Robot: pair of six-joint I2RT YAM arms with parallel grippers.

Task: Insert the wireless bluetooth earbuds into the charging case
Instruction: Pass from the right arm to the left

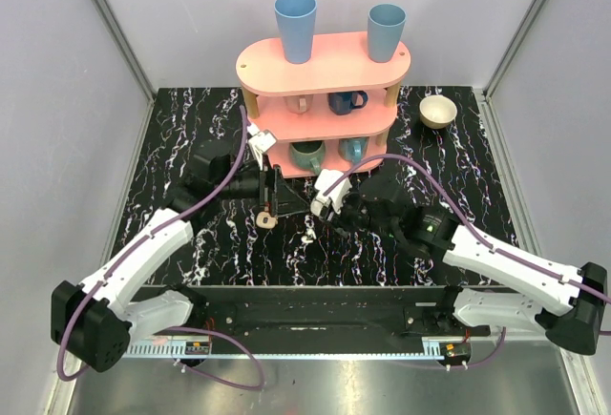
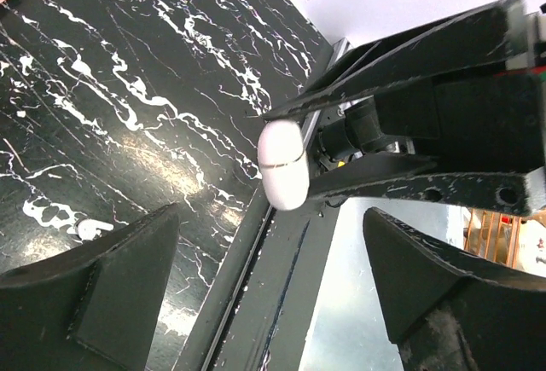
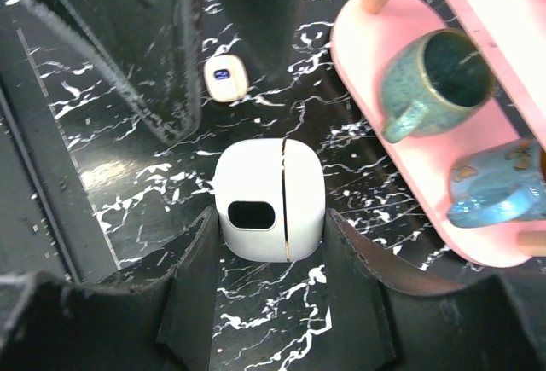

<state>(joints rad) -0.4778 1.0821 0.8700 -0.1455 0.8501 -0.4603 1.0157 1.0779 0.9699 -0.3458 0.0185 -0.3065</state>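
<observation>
Right gripper (image 3: 269, 217) is clamped on the white charging case (image 3: 269, 196), one finger on each side, and holds it above the table. You can see a thin seam line running across the case. Just left of it, the left gripper (image 2: 270, 209) has its fingers spread wide with nothing between them.

Earbuds: I can only find one tiny white piece (image 2: 88, 228), which looks like an earbud. It's lying on the black marbled table (image 1: 191, 119) right by the tip of one left-gripper finger, well apart from the held case. Can't pick it out from the top camera.

A small beige rounded box (image 1: 266, 217) sits on the table just near of the left gripper. Farther back is the pink shelf (image 1: 325, 67) with mugs, and a cream bowl (image 1: 438, 111) to its right.
</observation>
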